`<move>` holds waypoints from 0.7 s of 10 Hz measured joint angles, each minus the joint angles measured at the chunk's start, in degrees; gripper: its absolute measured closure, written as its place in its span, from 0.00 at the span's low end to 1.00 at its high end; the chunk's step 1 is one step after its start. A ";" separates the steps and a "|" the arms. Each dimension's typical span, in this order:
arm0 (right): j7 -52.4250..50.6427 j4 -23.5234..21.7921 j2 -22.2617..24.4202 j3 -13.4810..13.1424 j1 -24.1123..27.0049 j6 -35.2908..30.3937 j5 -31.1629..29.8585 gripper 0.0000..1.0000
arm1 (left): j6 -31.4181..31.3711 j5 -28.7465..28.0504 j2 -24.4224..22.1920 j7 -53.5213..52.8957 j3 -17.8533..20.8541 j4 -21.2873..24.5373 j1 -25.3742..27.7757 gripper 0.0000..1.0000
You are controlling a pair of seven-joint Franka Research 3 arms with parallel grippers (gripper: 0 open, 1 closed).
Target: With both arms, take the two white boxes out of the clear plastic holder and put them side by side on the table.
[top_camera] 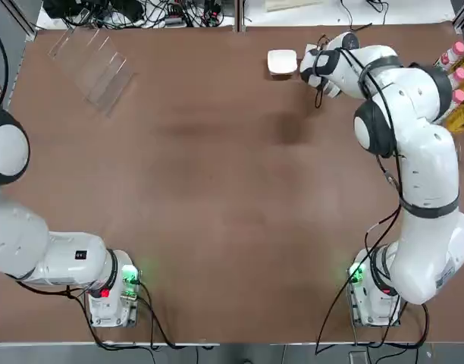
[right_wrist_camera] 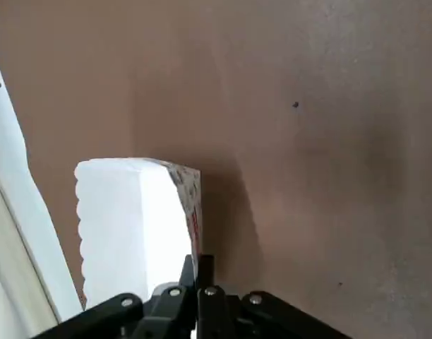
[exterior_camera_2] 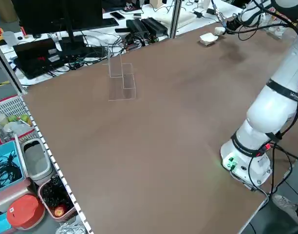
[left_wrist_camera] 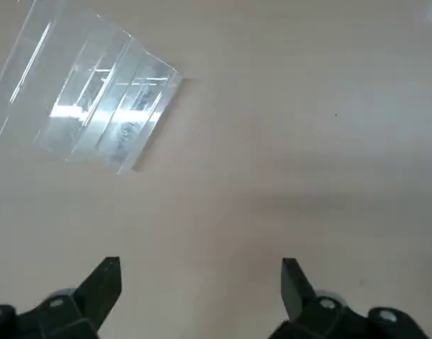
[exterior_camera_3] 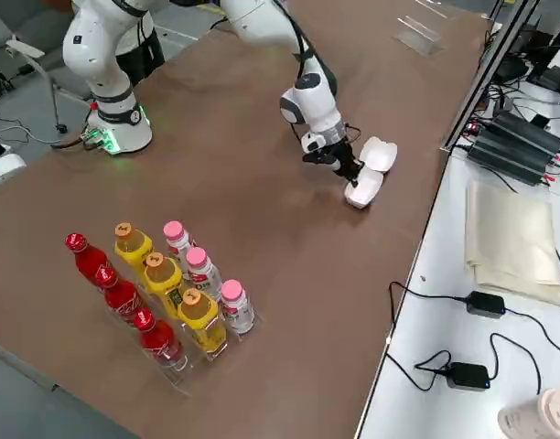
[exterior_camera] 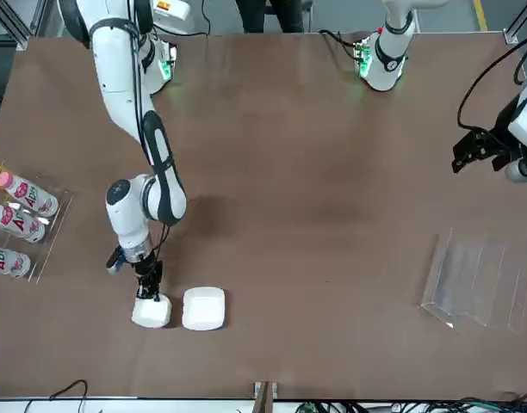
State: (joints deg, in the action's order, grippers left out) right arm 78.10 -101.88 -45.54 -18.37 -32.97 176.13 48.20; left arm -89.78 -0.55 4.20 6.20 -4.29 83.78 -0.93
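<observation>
Top view: the right gripper (top_camera: 317, 67) was at the far edge of the table (top_camera: 217, 212), fingers closed on the second white box (top_camera: 311, 59), which was mostly hidden under the wrist. The first white box (top_camera: 282, 62) lay flat just beside it, so the pair appeared close to the required side-by-side layout. The clear plastic holder (top_camera: 92, 64) stood empty, well apart at the far left. The left arm (top_camera: 35, 243) was folded back near its base.

Front view: the right gripper pinched the top of the second white box (exterior_camera: 151, 312), which rested on the table just beside the first (exterior_camera: 204, 308). The left gripper (exterior_camera: 480, 151) hung near the holder (exterior_camera: 480, 280), clear of both boxes. Pink-capped bottles (exterior_camera: 14, 215) stood in a rack beyond the right arm, out of its path.

Right side view: red-, yellow- and pink-capped bottles (exterior_camera_3: 166, 288) stood in a rack, well apart from the boxes.

Left wrist view: the left gripper's fingers (left_wrist_camera: 103, 286) were spread wide and held nothing.

Right wrist view: the fingers met on the box's thin edge (right_wrist_camera: 195, 233); release seemed to be the remaining step.
</observation>
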 joint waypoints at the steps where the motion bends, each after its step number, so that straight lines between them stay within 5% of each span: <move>1: 0.03 0.26 -0.32 0.40 -0.01 0.31 0.07 0.98 | 0.00 0.00 0.00 0.00 0.00 0.00 0.00 0.00; 7: -0.02 0.67 -1.39 0.79 -0.33 0.94 0.09 0.98 | 0.06 -0.03 0.00 0.00 0.09 0.00 0.40 0.00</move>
State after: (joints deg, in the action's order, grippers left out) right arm 78.08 -101.21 -46.94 -17.58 -33.30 177.07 48.30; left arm -89.72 -0.57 4.20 6.20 -4.19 83.78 -0.54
